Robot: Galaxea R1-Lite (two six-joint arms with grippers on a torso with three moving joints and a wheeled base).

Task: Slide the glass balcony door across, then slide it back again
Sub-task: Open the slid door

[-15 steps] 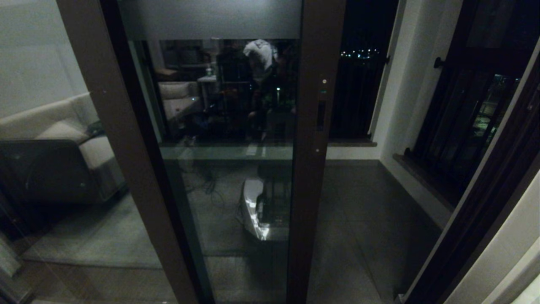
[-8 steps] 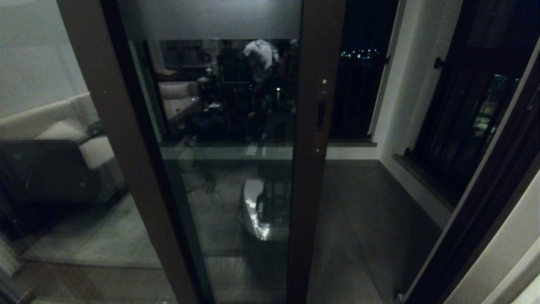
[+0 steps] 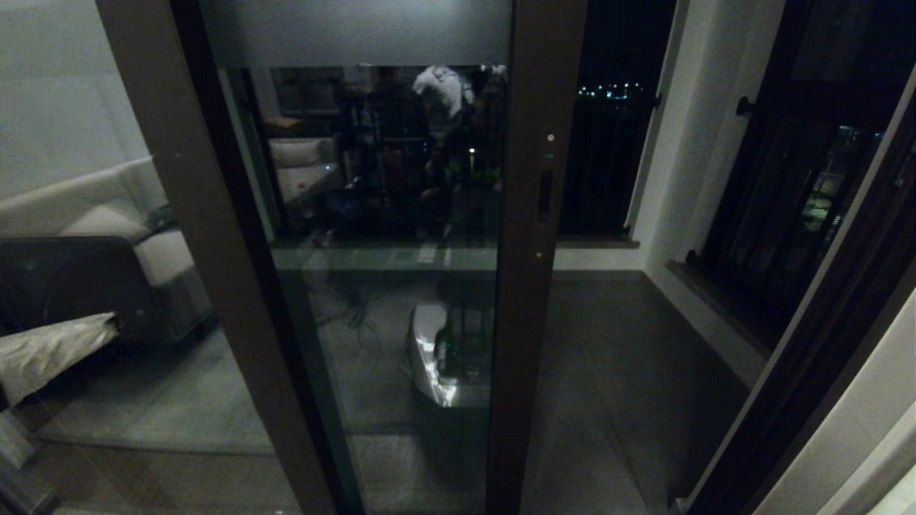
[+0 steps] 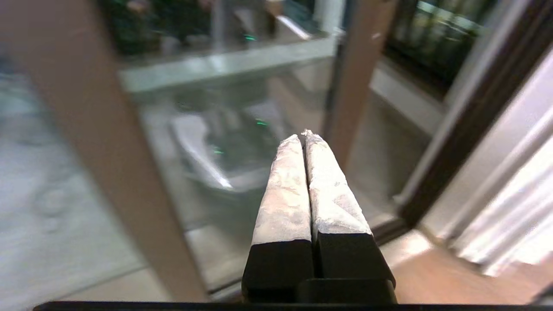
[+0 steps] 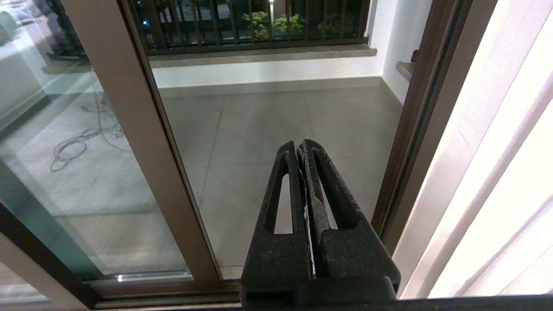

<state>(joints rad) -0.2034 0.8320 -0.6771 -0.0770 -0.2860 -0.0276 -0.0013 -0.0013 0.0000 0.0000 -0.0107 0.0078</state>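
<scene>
My left gripper, pinched closed and holding nothing, is low on my left, and the glass balcony door with its tall handle post stands ahead to its right.

Your left pincer has its two pale, wrapped fingers pressed flat together, holding nothing, and it pokes into the head view low at the left edge. Your right pincer is likewise closed and empty, its black slotted fingers meeting at the tips.
</scene>
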